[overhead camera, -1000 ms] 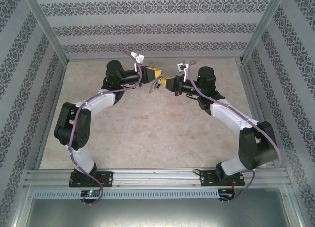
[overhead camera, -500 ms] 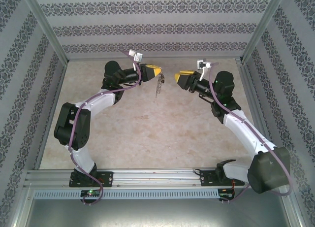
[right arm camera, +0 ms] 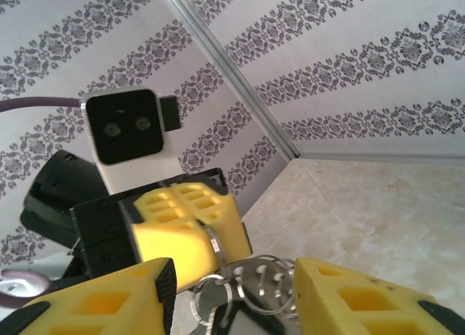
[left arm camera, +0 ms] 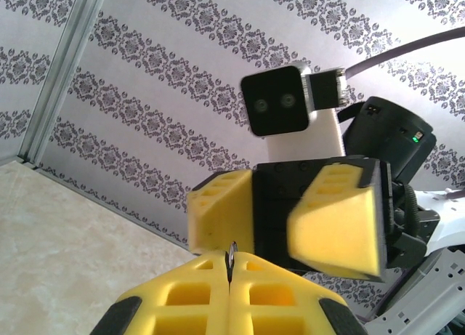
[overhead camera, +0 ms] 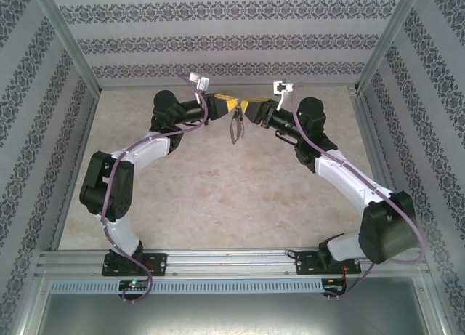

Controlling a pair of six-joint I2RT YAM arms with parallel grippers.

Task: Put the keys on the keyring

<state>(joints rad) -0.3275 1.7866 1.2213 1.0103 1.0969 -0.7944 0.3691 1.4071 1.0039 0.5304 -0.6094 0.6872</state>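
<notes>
Patterned walls [overhead camera: 232, 44] box in a pale marbled surface [overhead camera: 218, 197], and both arms meet above its far side. The left end effector [overhead camera: 231, 107] is clamped tight on the top edge of the keyring [overhead camera: 235, 128], probably so the loop hangs free and steady for threading. The right end effector [right arm camera: 234, 277] stands partly open, with its yellow fingers [right arm camera: 349, 299] on either side of the keyring and not pinching it. A flat piece just below may be a key [right arm camera: 207, 306], though blur hides it.
</notes>
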